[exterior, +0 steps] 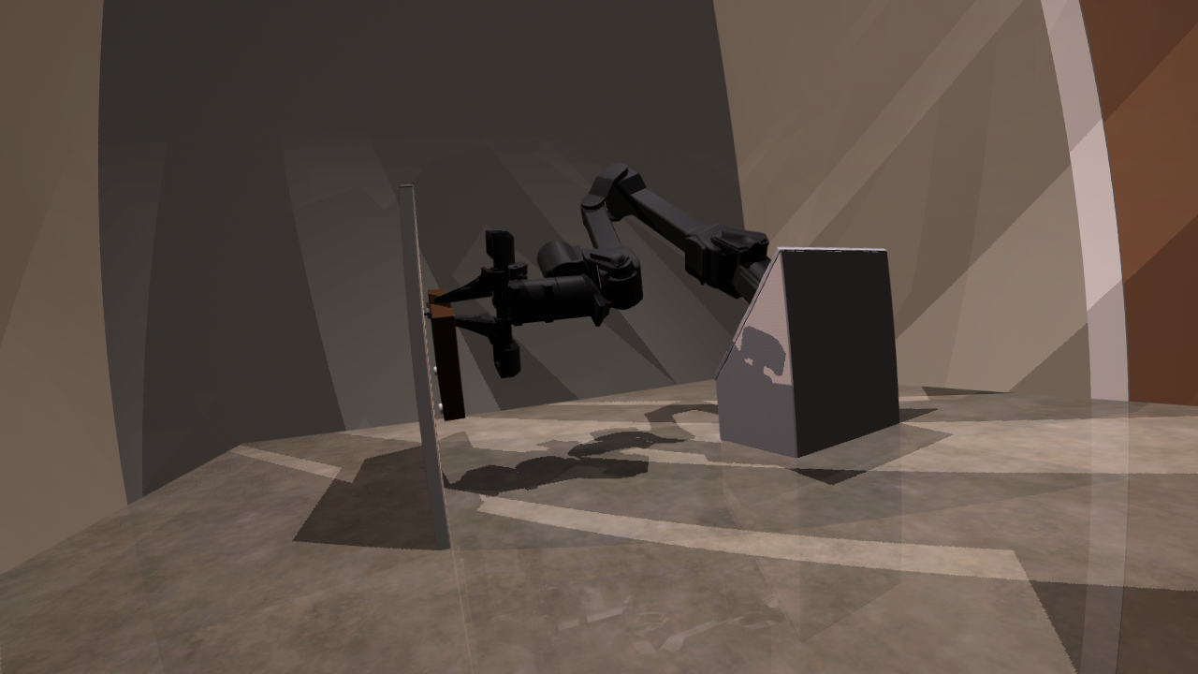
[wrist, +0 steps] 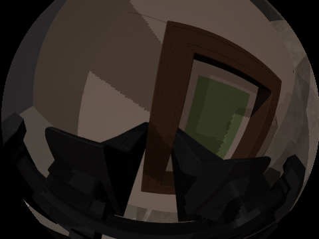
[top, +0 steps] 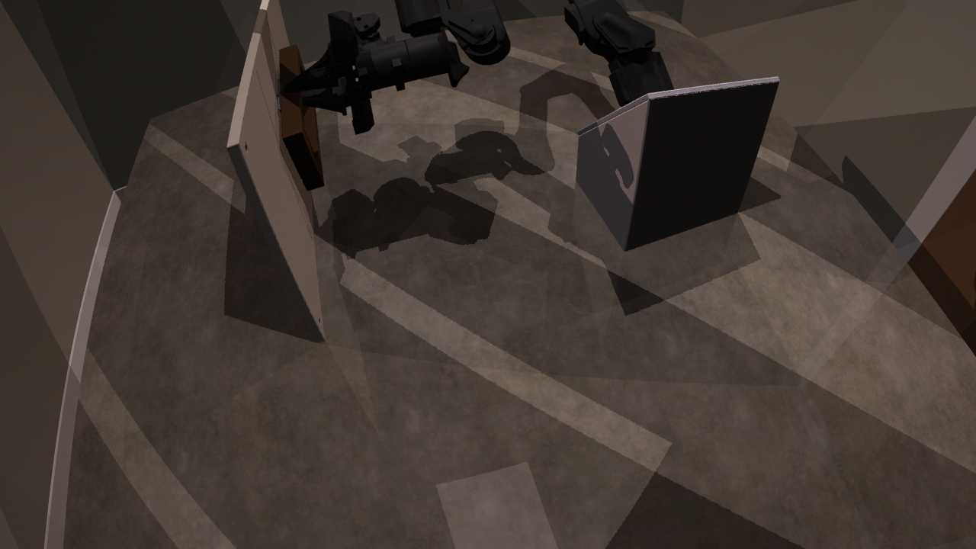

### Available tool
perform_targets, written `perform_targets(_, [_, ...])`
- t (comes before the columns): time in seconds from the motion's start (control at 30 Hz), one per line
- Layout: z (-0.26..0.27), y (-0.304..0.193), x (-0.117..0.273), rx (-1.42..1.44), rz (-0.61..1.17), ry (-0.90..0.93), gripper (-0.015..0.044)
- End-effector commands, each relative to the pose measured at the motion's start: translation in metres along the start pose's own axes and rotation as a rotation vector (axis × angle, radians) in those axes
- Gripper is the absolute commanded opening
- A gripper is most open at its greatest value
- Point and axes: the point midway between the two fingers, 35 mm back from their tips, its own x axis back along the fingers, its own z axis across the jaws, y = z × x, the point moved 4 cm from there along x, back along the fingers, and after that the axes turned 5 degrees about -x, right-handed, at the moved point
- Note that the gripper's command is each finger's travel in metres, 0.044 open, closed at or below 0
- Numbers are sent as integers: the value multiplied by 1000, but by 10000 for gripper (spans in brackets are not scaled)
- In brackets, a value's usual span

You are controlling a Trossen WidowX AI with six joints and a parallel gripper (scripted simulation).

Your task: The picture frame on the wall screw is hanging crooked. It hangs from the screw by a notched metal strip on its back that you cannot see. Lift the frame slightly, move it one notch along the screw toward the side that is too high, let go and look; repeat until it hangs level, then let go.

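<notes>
The brown picture frame (top: 291, 130) (exterior: 449, 369) (wrist: 173, 66), with a green picture inside, is in front of the upright pale panel (top: 273, 184) (exterior: 409, 251) (wrist: 113, 109). My gripper (top: 294, 97) (exterior: 446, 309) (wrist: 161, 129) is shut on one bar of the frame, one finger on its outer side and one inside the opening. In the exterior view, a small metal part (exterior: 426, 312) shows in the narrow gap behind the frame's top. The notched strip is hidden. The frame looks slanted in the wrist view, but I cannot tell its true tilt.
A dark box (top: 696, 156) (exterior: 841, 352) with a sloped face stands on the right, in front of the arm's base. The arm reaches from behind it to the panel. Shadows of the arm and panel fall across the floor.
</notes>
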Motion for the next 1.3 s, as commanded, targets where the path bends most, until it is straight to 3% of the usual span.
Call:
perform_targets(0.0, [3,1,-1,4,0,17,0])
perform_targets(1.27, [3,7,-1,4,0,17,0])
